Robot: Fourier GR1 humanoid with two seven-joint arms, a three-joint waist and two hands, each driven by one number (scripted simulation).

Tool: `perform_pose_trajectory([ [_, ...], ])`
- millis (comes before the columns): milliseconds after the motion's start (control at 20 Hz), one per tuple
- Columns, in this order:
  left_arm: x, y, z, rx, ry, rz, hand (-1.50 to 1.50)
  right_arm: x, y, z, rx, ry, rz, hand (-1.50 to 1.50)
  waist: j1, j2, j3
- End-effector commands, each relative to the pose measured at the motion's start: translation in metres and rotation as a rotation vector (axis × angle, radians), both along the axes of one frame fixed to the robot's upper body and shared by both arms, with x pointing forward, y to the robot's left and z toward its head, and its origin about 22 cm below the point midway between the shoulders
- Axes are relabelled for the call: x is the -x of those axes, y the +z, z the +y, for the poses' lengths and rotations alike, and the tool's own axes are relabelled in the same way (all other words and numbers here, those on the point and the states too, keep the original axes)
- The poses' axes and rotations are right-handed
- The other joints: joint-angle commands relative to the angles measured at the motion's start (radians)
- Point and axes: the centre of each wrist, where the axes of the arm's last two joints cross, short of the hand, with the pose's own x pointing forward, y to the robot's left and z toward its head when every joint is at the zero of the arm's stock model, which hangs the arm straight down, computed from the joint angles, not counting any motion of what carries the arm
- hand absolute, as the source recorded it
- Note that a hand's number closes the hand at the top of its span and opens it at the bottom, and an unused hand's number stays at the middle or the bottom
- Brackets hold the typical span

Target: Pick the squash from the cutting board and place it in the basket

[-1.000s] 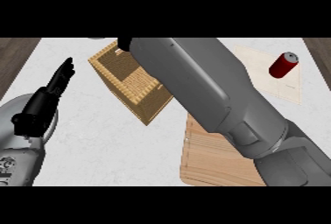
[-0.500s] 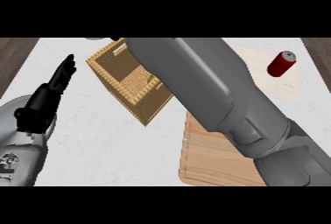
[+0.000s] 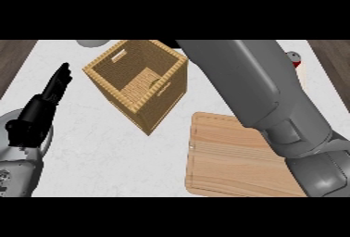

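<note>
Head view: the basket (image 3: pixel 140 85) stands near the table's (image 3: pixel 103 152) far edge. The cutting board (image 3: pixel 226 162) lies by the near right corner. The left hand (image 3: pixel 44 109) rests at the left edge with straight fingers. The right arm (image 3: pixel 253 88) lies across the board. Its hand and the squash are out of sight, so I cannot tell where the squash is.

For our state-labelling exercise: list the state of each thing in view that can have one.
Basket: open-topped, nothing visible inside.
Cutting board: flat, visible part bare.
Left hand: open, fingers straight, resting at left.
Red can: mostly hidden behind right forearm.
</note>
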Motion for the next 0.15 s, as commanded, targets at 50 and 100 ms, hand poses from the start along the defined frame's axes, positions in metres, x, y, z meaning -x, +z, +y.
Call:
perform_pose_trajectory([
  [50,0.008,0.003,0.010,-0.006,0.020,0.004,0.00,-0.004,0.006,-0.039,-0.189,-0.189,-0.069,-1.50,-0.023,-0.009,0.001],
  [100,0.009,-0.012,0.015,0.003,0.049,0.022,0.00,-0.005,-0.011,-0.048,-0.203,-0.200,-0.076,-1.50,-0.040,-0.008,0.001],
])
